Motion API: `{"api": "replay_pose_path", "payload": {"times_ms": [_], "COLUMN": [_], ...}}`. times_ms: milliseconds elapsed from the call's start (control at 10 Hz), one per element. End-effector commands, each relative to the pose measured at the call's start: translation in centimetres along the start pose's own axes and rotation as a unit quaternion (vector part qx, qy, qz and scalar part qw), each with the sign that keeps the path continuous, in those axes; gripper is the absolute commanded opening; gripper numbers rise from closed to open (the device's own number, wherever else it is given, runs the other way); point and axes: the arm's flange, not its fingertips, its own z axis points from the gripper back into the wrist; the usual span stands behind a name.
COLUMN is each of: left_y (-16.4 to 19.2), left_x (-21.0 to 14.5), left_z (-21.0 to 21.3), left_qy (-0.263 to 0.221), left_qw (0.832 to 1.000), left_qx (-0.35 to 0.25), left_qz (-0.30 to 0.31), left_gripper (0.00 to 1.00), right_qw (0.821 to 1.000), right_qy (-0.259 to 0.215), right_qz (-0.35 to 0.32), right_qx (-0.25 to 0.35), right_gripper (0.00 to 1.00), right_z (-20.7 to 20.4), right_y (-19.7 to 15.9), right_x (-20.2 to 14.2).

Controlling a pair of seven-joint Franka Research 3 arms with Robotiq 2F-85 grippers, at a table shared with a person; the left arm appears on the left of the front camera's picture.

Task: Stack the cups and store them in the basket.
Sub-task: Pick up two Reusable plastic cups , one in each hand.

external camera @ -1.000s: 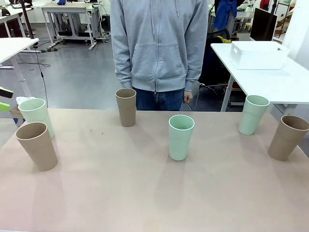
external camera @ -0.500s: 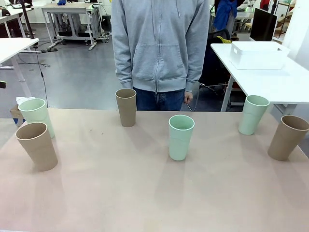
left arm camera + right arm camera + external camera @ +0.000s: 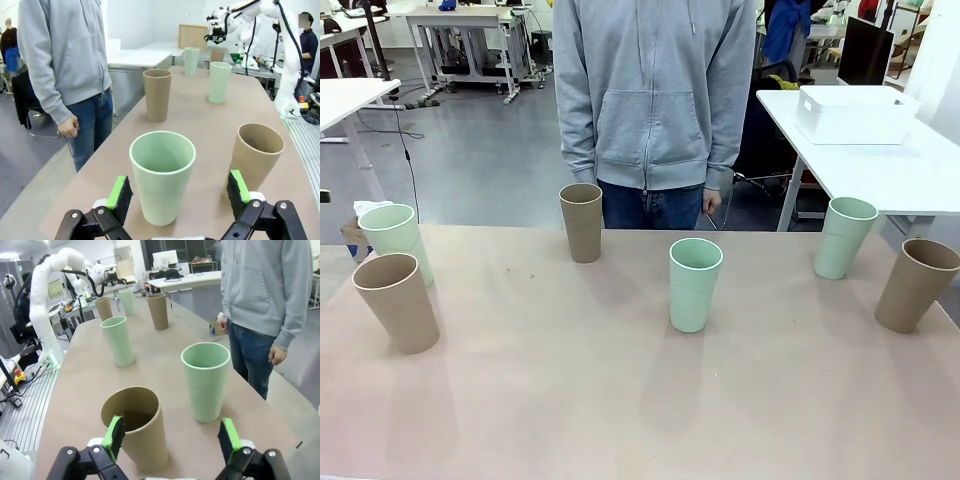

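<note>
Front view: centre mint cup (image 3: 695,283) stands upright mid-table (image 3: 620,410); all positions are referenced to it. Far tan cup (image 3: 582,220) sits to its left, nearer the far edge. Left mint cup (image 3: 392,235) and left tan cup (image 3: 398,300) stand just beside each other well to its left, at the table's left edge. Right mint cup (image 3: 844,236) and right tan cup (image 3: 916,285) stand well to its right, the tan one at the right edge. Tabletop on its near side is wide and bare. Basket (image 3: 855,113) sits beyond it to the right, on a separate white side table (image 3: 920,175). Person (image 3: 655,100) stands behind it. Left gripper (image 3: 178,189): fingers spread wide, holding nothing. Right gripper (image 3: 171,437): spread wide, holding nothing.
</note>
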Motion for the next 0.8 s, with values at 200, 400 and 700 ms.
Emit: {"api": "replay_pose_path", "payload": {"times_ms": [200,400,700], "left_y": [-0.8,-0.1,2.5], "left_x": [0.7,0.3,-3.5], "left_z": [0.5,0.4,0.3], "left_qy": [-0.001,0.001,-0.029], "left_qw": [1.000,1.000,0.999], "left_qx": [0.005,0.004,-0.009], "left_qz": [-0.005,-0.003,0.016], "left_gripper": [1.00,1.00,1.00], "right_qw": [1.000,1.000,0.997], "right_qy": [0.002,-0.001,-0.043], "right_qz": [0.004,0.002,0.057], "right_qx": [0.001,-0.001,0.016], "right_gripper": [1.00,1.00,1.00], "right_z": [0.4,0.3,-0.7], "right_y": [0.6,0.1,1.0], "right_x": [0.7,0.1,-5.4]}}
